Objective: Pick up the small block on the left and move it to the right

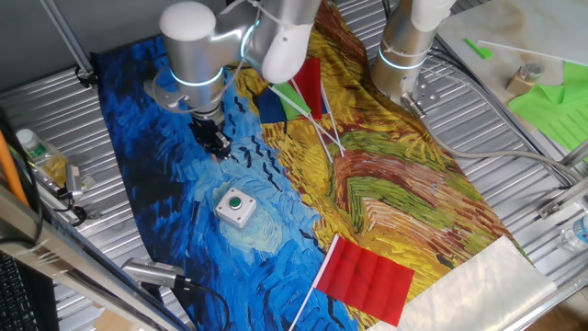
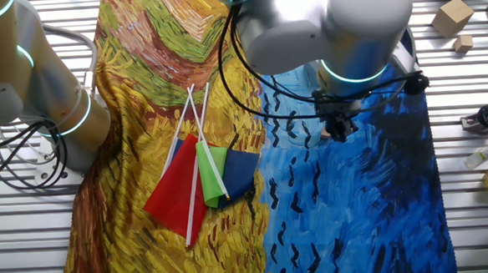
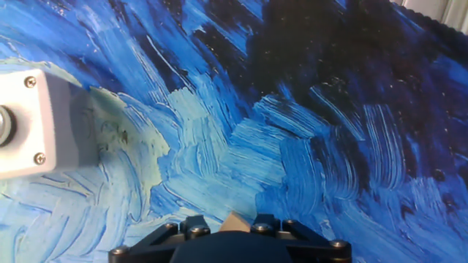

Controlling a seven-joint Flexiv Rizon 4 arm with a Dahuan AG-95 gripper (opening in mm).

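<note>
My gripper (image 1: 218, 143) hangs over the blue part of the painted cloth (image 1: 184, 230), on the left side of the table. In the hand view a tiny tan block (image 3: 235, 222) sits pinched between the two dark fingers (image 3: 267, 227), and only its top corner shows. The gripper is shut on it and holds it a little above the cloth. In the other fixed view the gripper (image 2: 338, 130) is below the arm's wrist and the block shows as a small tan patch beside the fingers.
A white box with a green button (image 1: 235, 207) lies on the cloth near the gripper, and also shows in the hand view (image 3: 33, 124). Small flags (image 1: 299, 92) lie mid-cloth and a red flag (image 1: 367, 278) in front. A second arm's base (image 1: 402, 57) stands at the back.
</note>
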